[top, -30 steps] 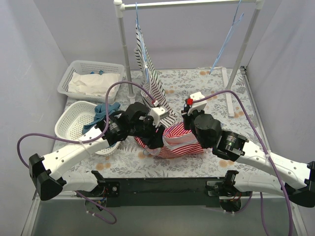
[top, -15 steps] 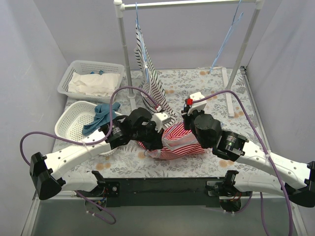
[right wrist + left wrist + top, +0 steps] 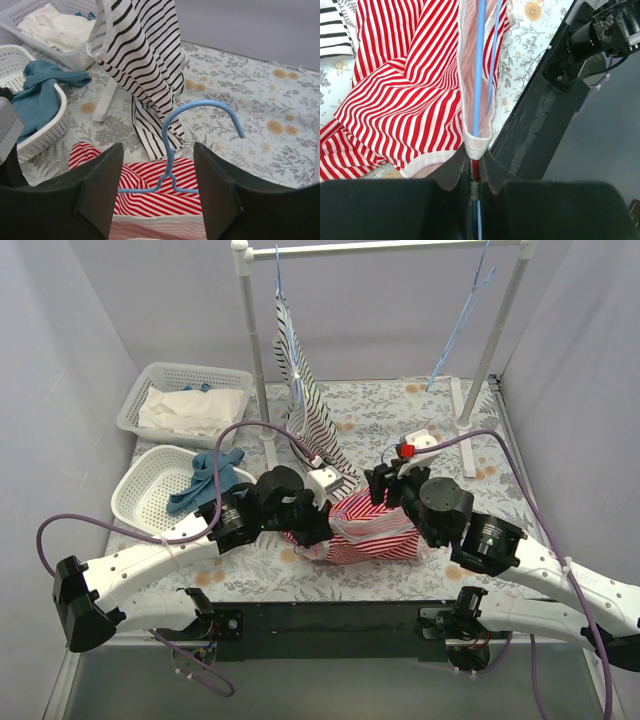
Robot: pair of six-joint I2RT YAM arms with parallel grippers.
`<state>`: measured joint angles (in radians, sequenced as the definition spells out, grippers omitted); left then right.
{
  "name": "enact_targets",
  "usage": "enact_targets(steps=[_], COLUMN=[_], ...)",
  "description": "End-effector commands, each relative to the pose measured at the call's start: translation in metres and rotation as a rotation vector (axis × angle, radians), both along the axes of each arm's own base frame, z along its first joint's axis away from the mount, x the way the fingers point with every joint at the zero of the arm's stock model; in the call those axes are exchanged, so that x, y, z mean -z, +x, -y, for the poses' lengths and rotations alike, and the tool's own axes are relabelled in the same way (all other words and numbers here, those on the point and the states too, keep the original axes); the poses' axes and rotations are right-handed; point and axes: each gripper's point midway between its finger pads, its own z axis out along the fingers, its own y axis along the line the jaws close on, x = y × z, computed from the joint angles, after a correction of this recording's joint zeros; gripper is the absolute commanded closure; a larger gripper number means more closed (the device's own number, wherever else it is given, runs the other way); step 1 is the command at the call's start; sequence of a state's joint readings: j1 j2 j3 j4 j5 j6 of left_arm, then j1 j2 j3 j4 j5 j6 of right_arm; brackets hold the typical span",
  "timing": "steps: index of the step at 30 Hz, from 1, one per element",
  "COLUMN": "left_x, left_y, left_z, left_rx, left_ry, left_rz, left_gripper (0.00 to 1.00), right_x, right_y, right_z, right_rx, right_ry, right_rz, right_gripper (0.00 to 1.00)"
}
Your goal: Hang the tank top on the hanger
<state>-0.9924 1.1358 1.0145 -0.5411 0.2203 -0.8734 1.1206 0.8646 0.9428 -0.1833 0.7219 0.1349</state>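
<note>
The red-and-white striped tank top (image 3: 365,535) lies bunched on the table between the two arms. In the left wrist view, the light-blue hanger (image 3: 479,65) runs inside a white-edged strap of the tank top (image 3: 410,100). My left gripper (image 3: 475,152) is shut there, pinching the strap's edge with the wire between the jaws. The right wrist view has the hanger's hook and neck (image 3: 200,107) rising from the tank top (image 3: 160,197). My right gripper (image 3: 157,150) stands open around the neck, and I cannot tell whether it touches.
A black-and-white striped top (image 3: 310,400) hangs from the white rack (image 3: 255,350) behind. Another blue hanger (image 3: 460,330) hangs at the rack's right. A round basket (image 3: 135,505) holds a teal cloth (image 3: 205,475). A rectangular basket (image 3: 150,375) holds white cloth.
My right gripper has opened, let go and shifted right. My left gripper has shut on the strap.
</note>
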Motion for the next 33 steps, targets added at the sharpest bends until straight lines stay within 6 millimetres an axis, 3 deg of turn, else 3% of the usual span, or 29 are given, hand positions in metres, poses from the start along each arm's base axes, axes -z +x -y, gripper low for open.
enact_targets(steps=[1, 5, 10, 13, 17, 19, 21, 22, 24, 26, 27, 28, 29, 30, 33], left_x=[-0.014, -0.017, -0.030, -0.048, -0.074, -0.089, -0.088, -0.105, -0.109, -0.129, -0.120, -0.125, -0.148, -0.140, -0.172], left_y=[0.002, 0.009, 0.020, 0.029, 0.037, 0.044, 0.053, 0.056, 0.070, 0.082, 0.093, 0.097, 0.101, 0.111, 0.127], left_z=[0.001, -0.004, -0.014, -0.022, -0.027, -0.031, -0.028, -0.025, -0.021, -0.022, -0.021, -0.018, -0.014, -0.008, 0.000], left_rx=[-0.026, -0.094, -0.219, -0.297, -0.364, -0.412, -0.439, -0.442, -0.486, -0.552, -0.596, -0.607, -0.620, -0.645, -0.715], left_ry=[-0.065, -0.083, -0.122, -0.162, -0.204, -0.200, -0.155, -0.177, -0.152, -0.150, -0.088, -0.085, -0.125, -0.079, -0.093], left_rz=[0.037, 0.053, 0.065, 0.100, 0.129, 0.139, 0.150, 0.173, 0.204, 0.237, 0.248, 0.257, 0.275, 0.287, 0.336], left_gripper=[1.00, 1.00, 1.00, 1.00, 1.00, 1.00, 1.00, 1.00, 1.00, 1.00, 1.00, 1.00, 1.00, 1.00, 1.00], right_x=[0.000, 0.000, 0.013, 0.030, 0.048, 0.059, 0.071, 0.077, 0.089, 0.101, 0.108, 0.114, 0.119, 0.122, 0.133], right_y=[-0.006, -0.007, -0.013, -0.017, -0.021, -0.023, -0.024, -0.025, -0.026, -0.030, -0.030, -0.033, -0.034, -0.035, -0.040], right_z=[0.005, 0.023, 0.067, 0.090, 0.103, 0.102, 0.096, 0.091, 0.081, 0.070, 0.065, 0.060, 0.058, 0.055, 0.047], right_rx=[-0.012, 0.049, 0.201, 0.272, 0.310, 0.300, 0.289, 0.273, 0.253, 0.216, 0.209, 0.191, 0.187, 0.183, 0.154], right_ry=[0.034, 0.062, 0.119, 0.145, 0.197, 0.203, 0.199, 0.192, 0.183, 0.170, 0.164, 0.160, 0.155, 0.162, 0.150], right_rz=[0.000, -0.018, -0.068, -0.079, -0.095, -0.112, -0.142, -0.163, -0.202, -0.246, -0.269, -0.294, -0.309, -0.325, -0.367], right_gripper=[0.30, 0.26, 0.26, 0.26, 0.26, 0.26, 0.26, 0.26, 0.26, 0.26, 0.26, 0.25, 0.25, 0.25, 0.24])
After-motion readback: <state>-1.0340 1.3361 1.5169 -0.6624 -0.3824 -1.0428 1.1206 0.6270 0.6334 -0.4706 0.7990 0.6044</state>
